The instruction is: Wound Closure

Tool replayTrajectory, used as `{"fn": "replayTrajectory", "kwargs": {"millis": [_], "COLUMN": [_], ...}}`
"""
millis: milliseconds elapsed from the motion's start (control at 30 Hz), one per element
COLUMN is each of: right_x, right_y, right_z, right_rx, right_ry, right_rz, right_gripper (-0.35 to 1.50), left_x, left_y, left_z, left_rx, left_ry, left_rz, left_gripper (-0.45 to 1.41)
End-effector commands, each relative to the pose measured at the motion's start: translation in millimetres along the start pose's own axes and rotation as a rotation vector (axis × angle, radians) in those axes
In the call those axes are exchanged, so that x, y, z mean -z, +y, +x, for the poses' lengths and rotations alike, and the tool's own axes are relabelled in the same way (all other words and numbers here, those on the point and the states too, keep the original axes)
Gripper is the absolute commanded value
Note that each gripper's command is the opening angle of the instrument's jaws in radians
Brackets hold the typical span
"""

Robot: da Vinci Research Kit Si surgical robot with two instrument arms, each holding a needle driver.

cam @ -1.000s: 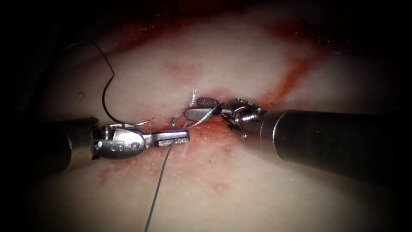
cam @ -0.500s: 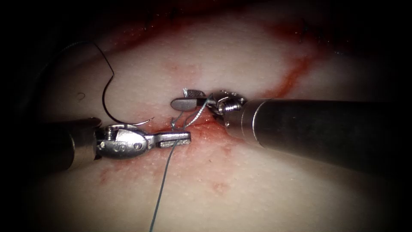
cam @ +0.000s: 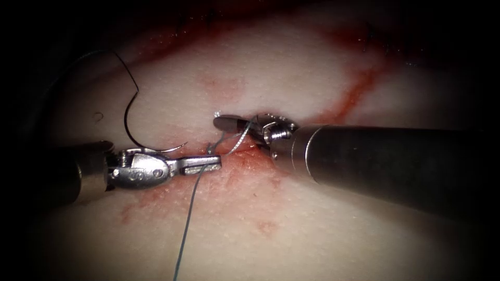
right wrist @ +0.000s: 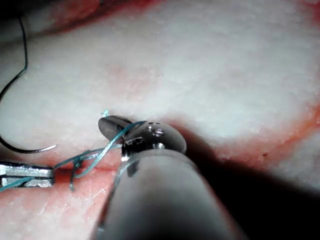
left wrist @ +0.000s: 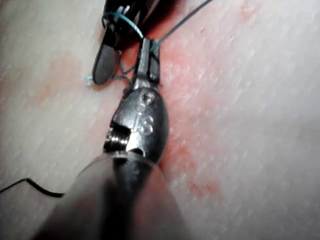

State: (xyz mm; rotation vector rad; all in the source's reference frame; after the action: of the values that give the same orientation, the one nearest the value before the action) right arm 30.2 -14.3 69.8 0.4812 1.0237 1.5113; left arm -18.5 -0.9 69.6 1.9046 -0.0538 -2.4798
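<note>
Pale tissue (cam: pixel 291 67) streaked with red fluid (cam: pixel 359 91) lies under both tools, and we see its edges fall off into darkness all around.

Our left tool (cam: pixel 205 163) reaches in horizontally from the picture's left, its jaws clenched on the thread (cam: pixel 188 218) just left of the cut (cam: pixel 245 151). From that grip one strand runs down and slightly left until the endoscope view's lower edge cuts it off.

Our right tool (cam: pixel 229 123) comes in from the right with its tip pointing left, just above the cut. Its jaws look closed on a short end of thread whose tip pokes out at the nose, and thread is looped around the jaws; in the right wrist view the same tool (right wrist: pixel 112 125) carries teal strands across it toward a small tangle at the cut. Where exactly the strands cross inside that tangle we cannot make out.

The needle (cam: pixel 130 122) lies loose on the tissue well left of the cut, held by neither tool and not in the tissue. Its curve stands roughly upright, bulging left, with the sharp end hooking right just above the left tool's wrist. Its upper end joins dark thread that fades into the shadow.
</note>
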Motion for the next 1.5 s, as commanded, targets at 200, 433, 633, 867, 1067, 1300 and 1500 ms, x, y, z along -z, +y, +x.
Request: {"fn": "replayTrajectory", "kwargs": {"millis": [200, 433, 633, 867, 1067, 1300, 1500], "right_x": [1.4, 3.2, 4.7, 4.6, 4.8, 4.9, 5.1], "right_y": [-3.0, -3.8, -3.1, -2.4, -2.6, -2.5, -2.9], "right_z": [1.2, 0.7, -0.5, -2.6, -3.6, -4.5, -5.3], "right_rx": [0.081, 0.153, 0.172, 0.21, 0.285, 0.386, 0.462], "right_ry": [0.074, 0.069, 0.027, -0.042, -0.062, -0.052, -0.064], "right_rz": [0.099, 0.16, 0.231, 0.319, 0.366, 0.458, 0.529], "right_gripper": [-0.35, -0.35, -0.35, -0.35, -0.35, -0.35, -0.35], "left_x": [2.2, 5.9, 6.8, 7.0, 7.7, 8.1, 8.4], "left_y": [-1.3, -5.3, -11.2, -17.6, -21.9, -26.1, -29.0], "left_z": [-2.0, -4.3, -5.7, -6.3, -6.6, -6.1, -5.4], "left_rx": [0.041, 0.085, 0.115, 0.148, 0.148, 0.111, 0.08], "left_ry": [-0.024, -0.063, -0.085, -0.103, -0.105, -0.113, -0.13], "left_rz": [0.021, 0.052, 0.079, 0.12, 0.183, 0.259, 0.321], "left_gripper": [-0.45, -0.45, -0.45, -0.45, -0.45, -0.45, -0.45]}}
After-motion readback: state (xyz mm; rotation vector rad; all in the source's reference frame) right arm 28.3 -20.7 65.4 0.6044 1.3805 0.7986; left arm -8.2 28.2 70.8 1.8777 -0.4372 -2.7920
